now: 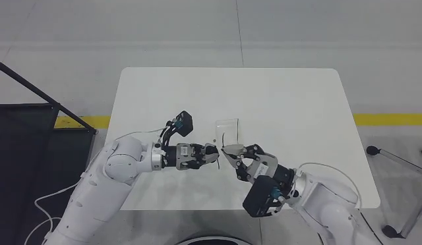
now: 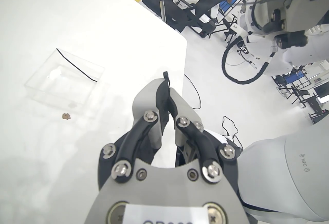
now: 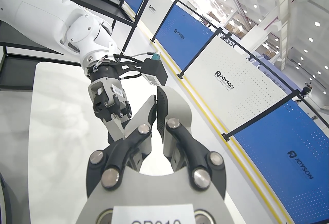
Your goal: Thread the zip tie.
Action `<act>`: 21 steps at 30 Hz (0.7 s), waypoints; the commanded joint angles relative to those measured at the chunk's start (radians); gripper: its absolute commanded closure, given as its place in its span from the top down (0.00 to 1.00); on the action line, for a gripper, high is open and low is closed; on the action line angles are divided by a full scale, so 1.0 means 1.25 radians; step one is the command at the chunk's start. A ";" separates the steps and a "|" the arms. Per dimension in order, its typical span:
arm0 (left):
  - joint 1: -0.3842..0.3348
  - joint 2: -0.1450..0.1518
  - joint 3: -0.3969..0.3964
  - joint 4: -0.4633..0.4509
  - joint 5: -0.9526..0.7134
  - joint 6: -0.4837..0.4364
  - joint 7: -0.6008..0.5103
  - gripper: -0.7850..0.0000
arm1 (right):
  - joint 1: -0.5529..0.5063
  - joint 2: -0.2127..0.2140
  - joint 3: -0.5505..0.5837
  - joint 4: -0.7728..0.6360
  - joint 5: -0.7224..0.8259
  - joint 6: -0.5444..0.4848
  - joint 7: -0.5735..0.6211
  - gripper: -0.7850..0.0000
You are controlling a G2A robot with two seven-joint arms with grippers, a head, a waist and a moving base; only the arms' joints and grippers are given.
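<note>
1. The left gripper [image 2: 167,96] hovers over the near middle of the table [image 1: 297,113]. Its fingers are pressed together on a black tie [image 2: 166,76]. A short tip pokes out past the fingertips, probably so that this end stays stiff and easy to aim.
2. The right gripper [image 3: 156,104] faces it from the right, its tips almost touching the left's. Its pads are closed together. I cannot tell whether they pinch the tie's other end, because the pads hide what lies between them.
3. Both grippers are held nose to nose above the table rather than resting on it. I judge this leaves room to feed the tip into the head.
4. Just beyond them, on the far side, sits a clear tray [image 2: 51,99]. A spare tie [image 2: 77,68] lies slantwise across it, out of the way yet within reach.
5. A small brown speck [image 2: 66,116] lies on the table just beside the tray.
6. Threading looks not yet done, since the tie's tip stands free.
</note>
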 commanded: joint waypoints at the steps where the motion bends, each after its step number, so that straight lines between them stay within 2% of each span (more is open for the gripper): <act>1: 0.000 0.001 0.001 0.000 -0.001 0.000 0.002 0.00 | -0.002 0.001 0.004 0.000 0.002 -0.005 -0.005 0.00; 7: -0.001 0.003 0.002 0.001 -0.002 0.000 0.006 0.00 | 0.007 0.006 0.005 0.005 0.013 -0.084 -0.019 0.00; 21: -0.001 0.003 0.002 0.001 -0.002 0.000 0.006 0.00 | 0.061 0.011 -0.004 0.035 0.058 -0.209 -0.048 0.00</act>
